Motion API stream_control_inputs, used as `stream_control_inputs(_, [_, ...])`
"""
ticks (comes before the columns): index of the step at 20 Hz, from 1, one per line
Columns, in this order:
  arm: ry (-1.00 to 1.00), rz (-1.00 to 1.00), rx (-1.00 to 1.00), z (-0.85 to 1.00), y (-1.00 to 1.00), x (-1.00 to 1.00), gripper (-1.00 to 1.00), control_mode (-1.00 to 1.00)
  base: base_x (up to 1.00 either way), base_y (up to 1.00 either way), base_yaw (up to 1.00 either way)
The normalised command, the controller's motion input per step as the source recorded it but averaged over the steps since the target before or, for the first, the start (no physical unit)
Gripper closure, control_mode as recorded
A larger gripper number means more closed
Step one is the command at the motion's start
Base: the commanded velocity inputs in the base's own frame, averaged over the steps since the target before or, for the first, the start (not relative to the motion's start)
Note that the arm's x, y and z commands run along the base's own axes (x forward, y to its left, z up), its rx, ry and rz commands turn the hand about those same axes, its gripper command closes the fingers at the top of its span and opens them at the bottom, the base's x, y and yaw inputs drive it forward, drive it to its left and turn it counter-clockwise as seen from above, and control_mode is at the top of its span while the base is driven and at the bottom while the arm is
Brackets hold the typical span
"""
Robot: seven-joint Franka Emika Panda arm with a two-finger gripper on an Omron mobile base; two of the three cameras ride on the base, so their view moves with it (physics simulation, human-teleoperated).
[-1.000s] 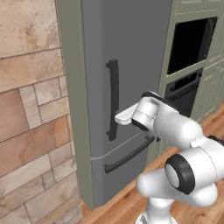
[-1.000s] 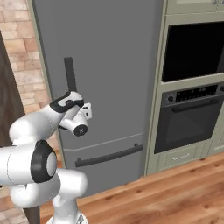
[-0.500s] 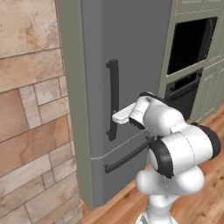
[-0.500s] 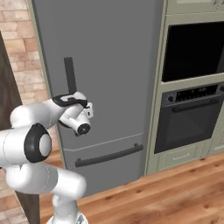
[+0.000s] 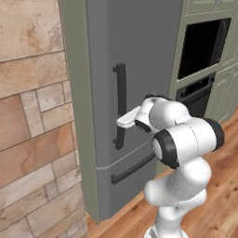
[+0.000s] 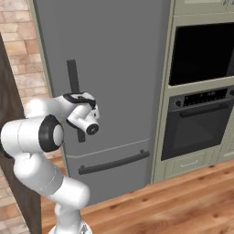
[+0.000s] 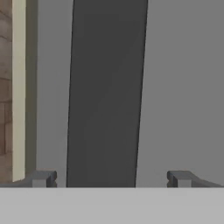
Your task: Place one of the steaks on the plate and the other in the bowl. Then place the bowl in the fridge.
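The tall grey fridge (image 5: 153, 51) (image 6: 123, 64) stands shut in front of me. Its dark upright bar handle (image 5: 121, 104) (image 6: 72, 80) (image 7: 105, 96) is right ahead of my gripper (image 5: 120, 123) (image 6: 77, 98) (image 7: 111, 178). The gripper is open, with one fingertip (image 7: 41, 178) on each side of the bar, and the jaws hold nothing. In the hand view the handle runs up the middle between them. The steaks, the plate and the bowl are out of view.
Below the door is the fridge's lower drawer with a dark bar handle (image 5: 132, 168) (image 6: 114, 162). A black-windowed wall oven (image 5: 202, 46) (image 6: 203, 55) stands to the right in pale green cabinets. A brick wall (image 5: 32, 116) flanks the left, and the floor is wood (image 6: 173, 201).
The hand has edged slightly closer to the fridge handle and the elbow has swung up and forward. The jaws stay open and the fridge door has not moved.
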Motion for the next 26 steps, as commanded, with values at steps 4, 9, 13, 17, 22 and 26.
stream_control_inputs(4, [0.02, 0.03, 0.0, -0.12, 0.31, 0.49, -1.0, -1.0, 0.0, 0.0, 0.0])
stream_control_inputs(9, [0.05, 0.0, 0.0, -0.1, 0.21, 0.32, 1.0, -1.0, 0.0, 0.0, 0.0])
stream_control_inputs(13, [0.01, -0.02, 0.04, 0.0, -0.86, -0.11, 1.0, -1.0, 0.0, 0.0, 0.0])
stream_control_inputs(17, [0.11, -0.23, 0.07, -0.14, -1.0, -0.06, 1.0, -1.0, 0.0, 0.0, 0.0])
stream_control_inputs(22, [0.38, -0.52, 0.04, -0.35, -1.0, 0.0, 1.0, -1.0, 0.0, 0.0, 0.0])
stream_control_inputs(26, [0.45, -0.54, 0.06, -0.31, -1.0, 0.0, 1.0, -1.0, 0.0, 0.0, 0.0])
